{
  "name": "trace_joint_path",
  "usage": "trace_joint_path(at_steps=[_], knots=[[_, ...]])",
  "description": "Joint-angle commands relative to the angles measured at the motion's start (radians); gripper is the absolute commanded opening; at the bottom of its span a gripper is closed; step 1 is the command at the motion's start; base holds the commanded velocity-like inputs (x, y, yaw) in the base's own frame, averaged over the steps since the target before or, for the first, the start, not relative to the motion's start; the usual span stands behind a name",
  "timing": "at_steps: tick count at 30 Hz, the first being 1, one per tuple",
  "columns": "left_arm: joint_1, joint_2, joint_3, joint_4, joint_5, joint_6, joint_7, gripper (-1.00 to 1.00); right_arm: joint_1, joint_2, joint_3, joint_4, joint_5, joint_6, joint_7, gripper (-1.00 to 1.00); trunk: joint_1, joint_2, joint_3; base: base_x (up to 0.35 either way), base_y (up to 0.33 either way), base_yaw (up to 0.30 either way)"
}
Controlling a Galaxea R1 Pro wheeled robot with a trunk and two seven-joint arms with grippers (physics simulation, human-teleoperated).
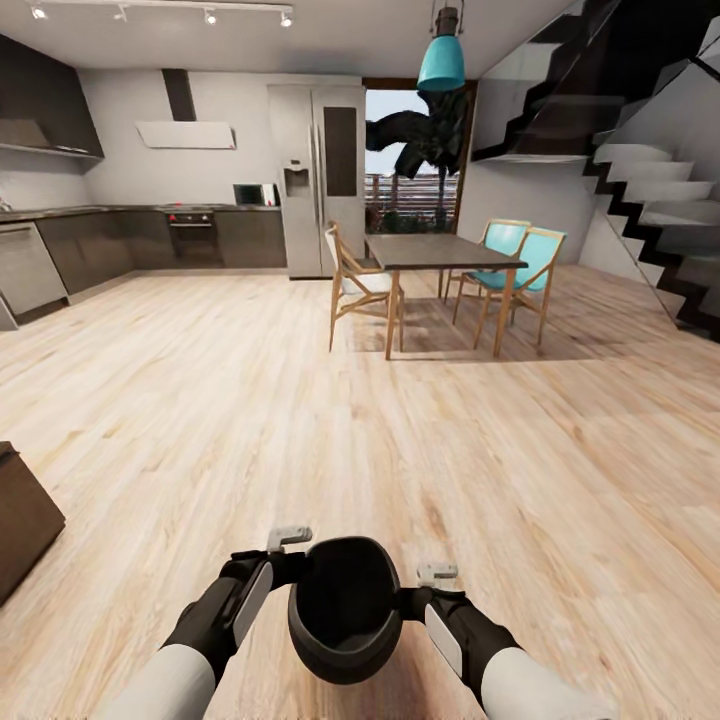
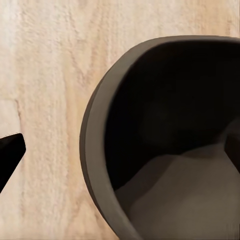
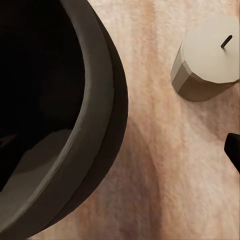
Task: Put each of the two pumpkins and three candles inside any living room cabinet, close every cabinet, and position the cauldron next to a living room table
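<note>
Cauldron [image 1: 345, 610] sits between your left claw [image 1: 288, 540] and right claw [image 1: 437, 573], each open around its rim; it looks stiff and heavy, so keep both grips level.

Black cauldron [image 1: 345, 610], beige candle [image 3: 206, 57]

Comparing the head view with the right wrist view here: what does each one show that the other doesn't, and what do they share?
Head view alone: both arms flanking the cauldron, the left tool, the right tool, the dining table with chairs, the kitchen and staircase. Right wrist view alone: a pale candle standing on the floor beside the cauldron. Shared: the black cauldron and the wooden floor.
</note>
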Motion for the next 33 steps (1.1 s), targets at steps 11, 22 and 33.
trace_joint_path(at_steps=[11,22,33], knots=[[0.0,0.001,-0.006,0.0,0.009,0.003,0.004,1.0,0.0,0.0,0.007,-0.002,-0.01,0.005,-0.008,1.0,0.005,-0.003,-0.044,0.0,0.0,0.0],[0.0,0.005,-0.007,0.0,0.008,-0.001,0.004,1.0,0.0,0.0,0.007,-0.002,-0.01,0.005,-0.008,1.0,0.008,-0.005,-0.071,0.0,0.0,0.0],[0.0,0.006,-0.007,0.0,0.008,-0.002,0.004,1.0,0.0,0.0,0.006,-0.002,-0.01,0.005,-0.008,1.0,0.008,-0.005,-0.071,0.0,0.0,0.0]])
